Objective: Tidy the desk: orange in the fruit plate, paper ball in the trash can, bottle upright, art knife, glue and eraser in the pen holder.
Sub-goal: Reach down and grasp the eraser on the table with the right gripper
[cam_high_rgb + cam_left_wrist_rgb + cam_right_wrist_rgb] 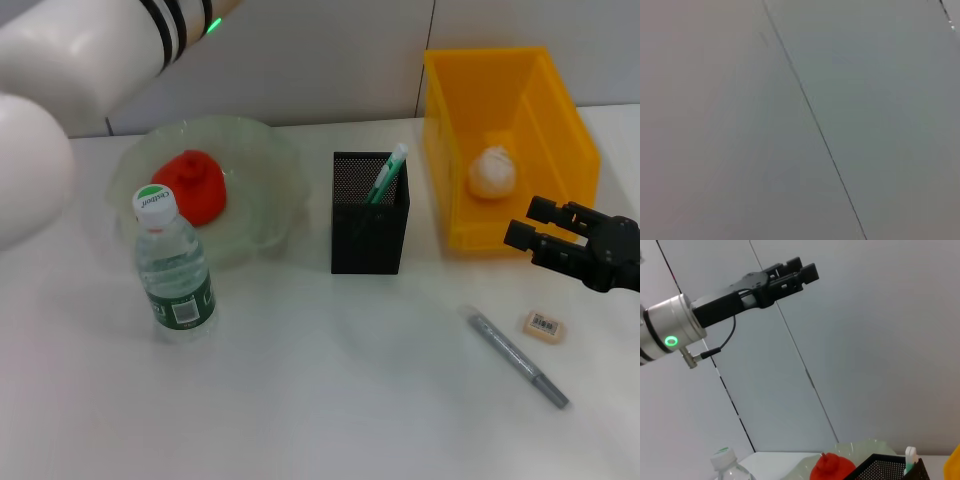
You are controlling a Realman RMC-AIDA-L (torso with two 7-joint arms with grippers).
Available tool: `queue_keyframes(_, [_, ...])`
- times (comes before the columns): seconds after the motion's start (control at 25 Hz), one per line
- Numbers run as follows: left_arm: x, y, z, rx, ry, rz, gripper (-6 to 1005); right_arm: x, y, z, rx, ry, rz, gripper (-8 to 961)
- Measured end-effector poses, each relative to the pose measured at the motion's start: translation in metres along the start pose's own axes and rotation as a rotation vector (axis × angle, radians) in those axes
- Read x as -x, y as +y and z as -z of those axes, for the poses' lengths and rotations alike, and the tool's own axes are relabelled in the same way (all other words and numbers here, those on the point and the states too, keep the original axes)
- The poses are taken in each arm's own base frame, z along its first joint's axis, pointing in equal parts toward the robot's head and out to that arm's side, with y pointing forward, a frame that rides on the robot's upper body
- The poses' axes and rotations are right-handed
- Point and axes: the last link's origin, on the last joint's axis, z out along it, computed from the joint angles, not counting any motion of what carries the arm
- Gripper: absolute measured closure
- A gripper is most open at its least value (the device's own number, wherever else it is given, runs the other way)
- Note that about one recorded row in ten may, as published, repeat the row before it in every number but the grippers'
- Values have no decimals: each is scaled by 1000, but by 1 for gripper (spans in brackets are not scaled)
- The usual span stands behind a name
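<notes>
Right pincer hovers with fingers apart, empty, just beside the yellow trash can holding the paper ball. Orange sits in the fruit plate; glue stands in the pen holder. Bottle stands upright, its cap lettering reading C'estbon. Art knife and barcoded eraser lie on the tabletop. Left wrist view shows only wall. Right wrist view shows the left pincer raised, fingers apart.

White table with plate, bottle, pen holder, yellow bin, art knife, eraser.
</notes>
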Motion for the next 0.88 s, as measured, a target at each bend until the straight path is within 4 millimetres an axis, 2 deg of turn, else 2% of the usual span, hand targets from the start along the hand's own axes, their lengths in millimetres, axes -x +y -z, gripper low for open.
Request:
queue_keyframes(0.24, [1, -2, 1, 37, -45, 97, 211, -1, 1, -1, 4, 6, 12, 217])
queue_keyframes(0.52, [2, -19, 3, 61, -68, 241, 216, -3, 2, -2, 10, 13, 34, 217])
queue_keyframes(0.64, [4, -33, 10, 132, -60, 317, 217, -3, 2, -2, 12, 14, 36, 218])
queue_keyframes(0.72, [5, -34, 11, 150, -55, 314, 217, -3, 2, -2, 12, 14, 42, 218])
queue_keyframes(0.88, [10, -42, 28, 250, 7, 339, 216, -3, 3, -2, 20, 14, 46, 218])
